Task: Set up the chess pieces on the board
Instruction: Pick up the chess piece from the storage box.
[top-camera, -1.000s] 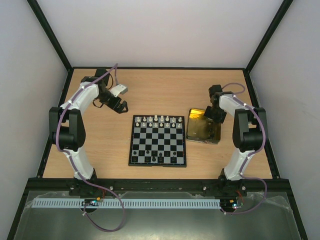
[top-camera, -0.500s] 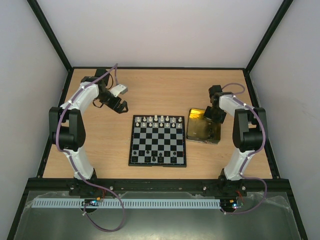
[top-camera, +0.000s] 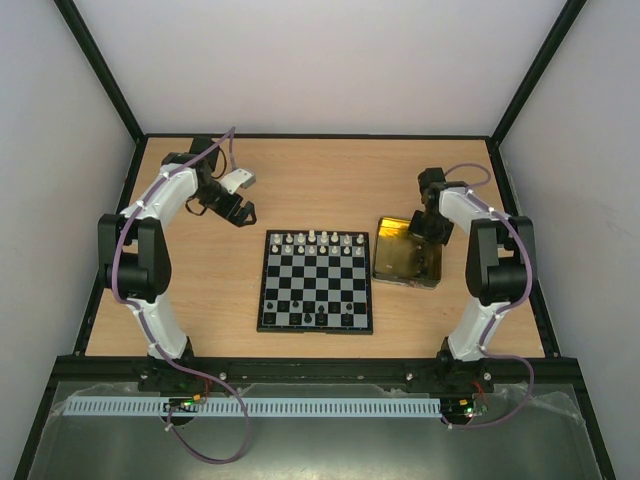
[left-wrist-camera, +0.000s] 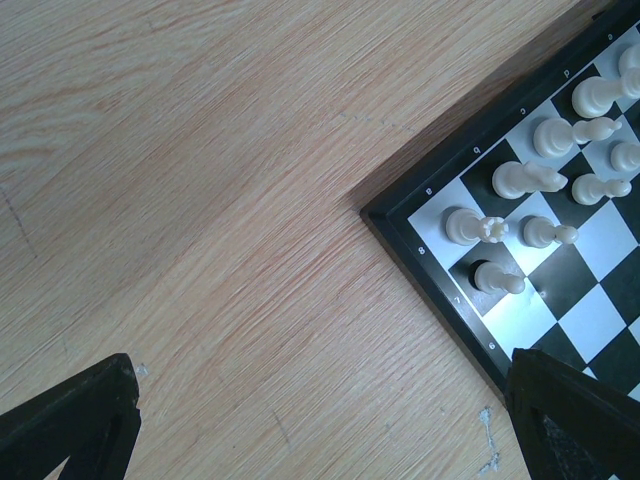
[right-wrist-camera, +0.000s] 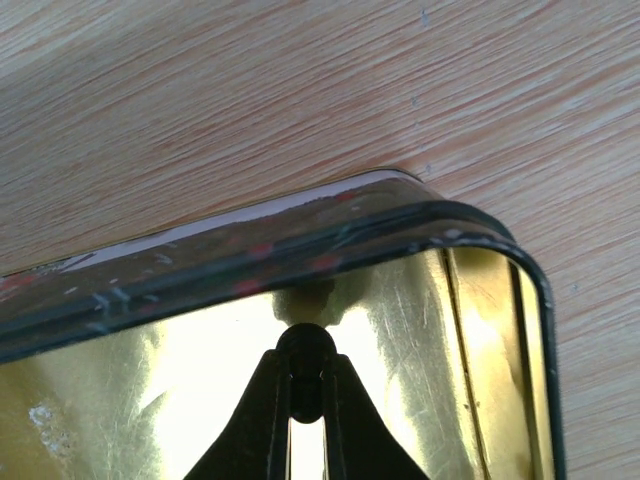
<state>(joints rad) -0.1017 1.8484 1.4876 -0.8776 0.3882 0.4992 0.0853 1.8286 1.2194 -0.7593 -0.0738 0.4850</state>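
My right gripper (right-wrist-camera: 305, 405) is pinched shut on a black piece (right-wrist-camera: 306, 352) in the tray's (right-wrist-camera: 482, 320) far right corner. My left gripper (left-wrist-camera: 320, 400) hangs wide open and holds nothing, beside the board's (left-wrist-camera: 432, 262) far left corner.

- A pale wooden table (left-wrist-camera: 200, 200) fills the view from 8 round to 1 o'clock.
- One corner of the chessboard (left-wrist-camera: 470, 140) comes in from 3 o'clock, with small white marks on its thin black rim.
- White chess pieces (left-wrist-camera: 525, 178) stand in two rows near that corner. A rook (left-wrist-camera: 468, 226) is on the corner square, and a pawn (left-wrist-camera: 497, 278) is just beside it toward 5 o'clock.
- The left gripper (left-wrist-camera: 320, 415) is spread wide, with one black fingertip (left-wrist-camera: 80, 425) at 7 o'clock and the other at 5 o'clock.
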